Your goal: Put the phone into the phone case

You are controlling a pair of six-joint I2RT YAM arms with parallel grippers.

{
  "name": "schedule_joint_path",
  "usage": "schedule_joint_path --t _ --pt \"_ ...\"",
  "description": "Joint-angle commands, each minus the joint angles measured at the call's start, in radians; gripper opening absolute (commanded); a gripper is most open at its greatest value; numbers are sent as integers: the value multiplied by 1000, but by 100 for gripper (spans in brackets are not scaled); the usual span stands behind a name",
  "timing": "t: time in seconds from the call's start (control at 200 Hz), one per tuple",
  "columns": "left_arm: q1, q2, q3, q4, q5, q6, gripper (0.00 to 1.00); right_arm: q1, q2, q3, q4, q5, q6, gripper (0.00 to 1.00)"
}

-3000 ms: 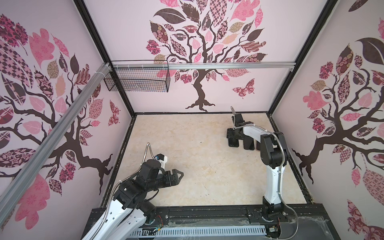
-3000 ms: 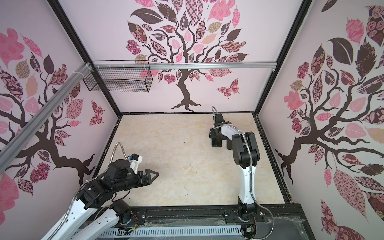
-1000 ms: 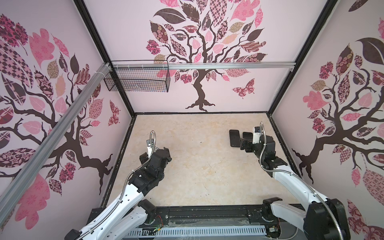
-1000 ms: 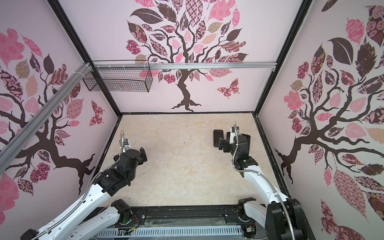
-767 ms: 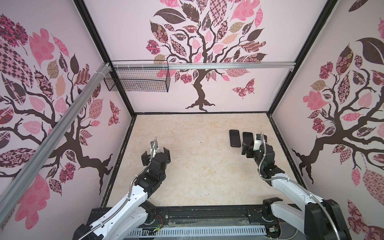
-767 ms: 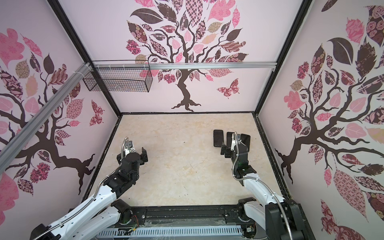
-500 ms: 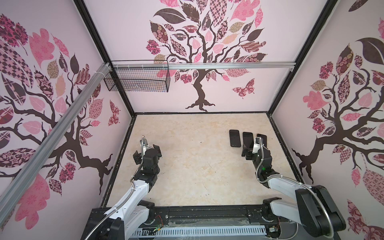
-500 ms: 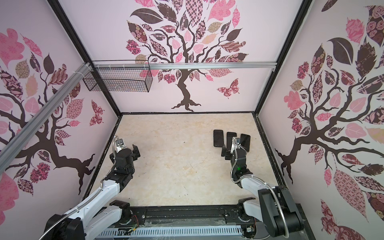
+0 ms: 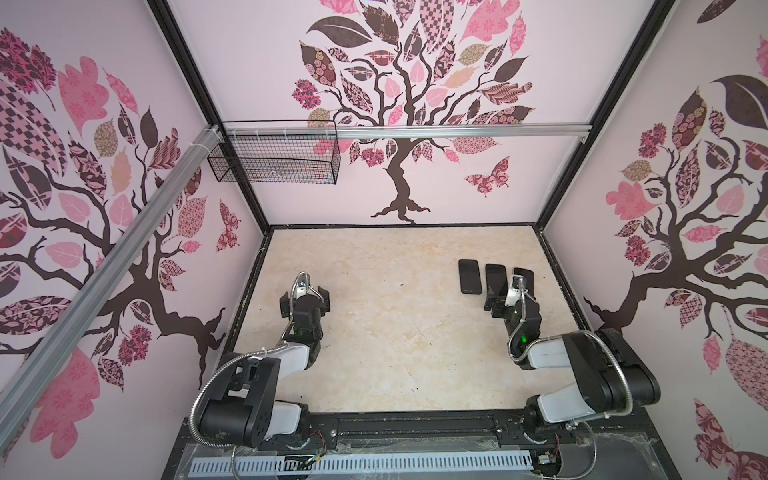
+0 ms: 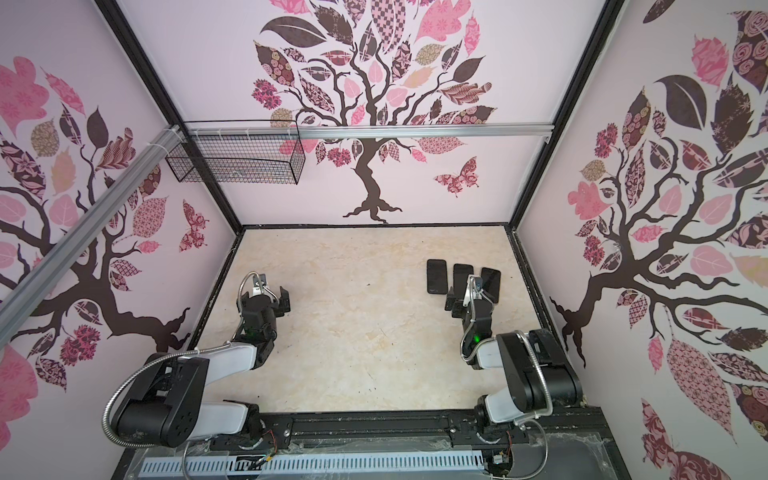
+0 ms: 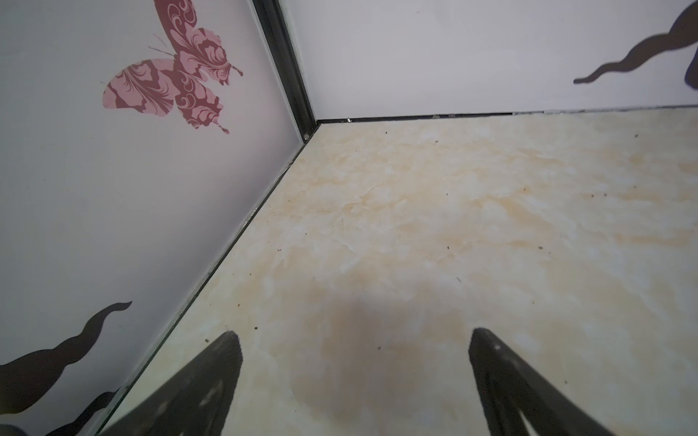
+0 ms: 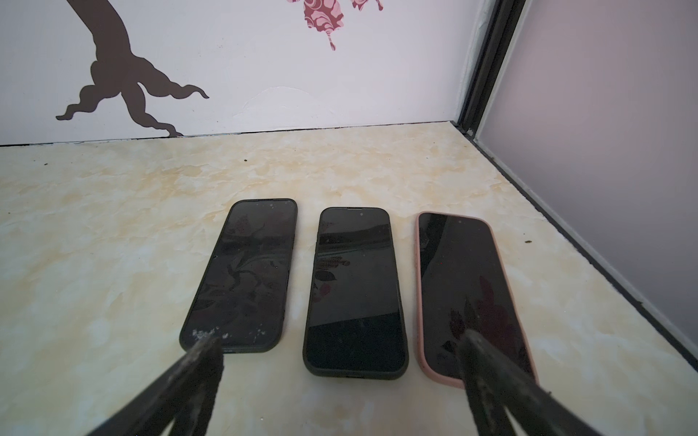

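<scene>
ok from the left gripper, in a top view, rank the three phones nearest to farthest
From the left gripper:
1. leftmost phone, the row's left end, toward the table's middle
2. middle phone, centre of the row
3. pink-cased phone, the row's right end

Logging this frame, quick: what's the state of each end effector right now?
Left end effector: open, holding nothing.
Right end effector: open, holding nothing.

No text, label, brand, number or sign is showing legibly anywhere; the phones (image 12: 355,294) are displaying dark, blank screens.
</scene>
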Motion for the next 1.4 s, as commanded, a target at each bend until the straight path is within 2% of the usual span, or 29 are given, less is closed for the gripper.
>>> schedule_joint_path --t 0.0,0.075,0.175,0.275,0.325,0.41,0.49,1.395 --pt "72 37 -39 159 112 -80 97 -11 39 16 95 -22 6 100" --pt "82 119 -65 289 99 -92 97 -23 21 41 9 -55 11 100" --pt "83 242 -71 458 187 -40 97 -43 25 49 1 -93 23 100" --pt "85 186 -16 257 187 -58 97 -44 29 51 1 -91 23 100" --pt "86 217 18 246 155 -64 97 -44 29 52 -2 -84 26 100" --pt "102 201 25 201 168 -81 97 -43 29 54 -4 -72 31 100" --pt "102 219 20 246 174 -76 97 -43 31 55 -7 -71 31 100" --pt "102 212 15 248 163 -77 97 -43 24 48 3 -70 26 100"
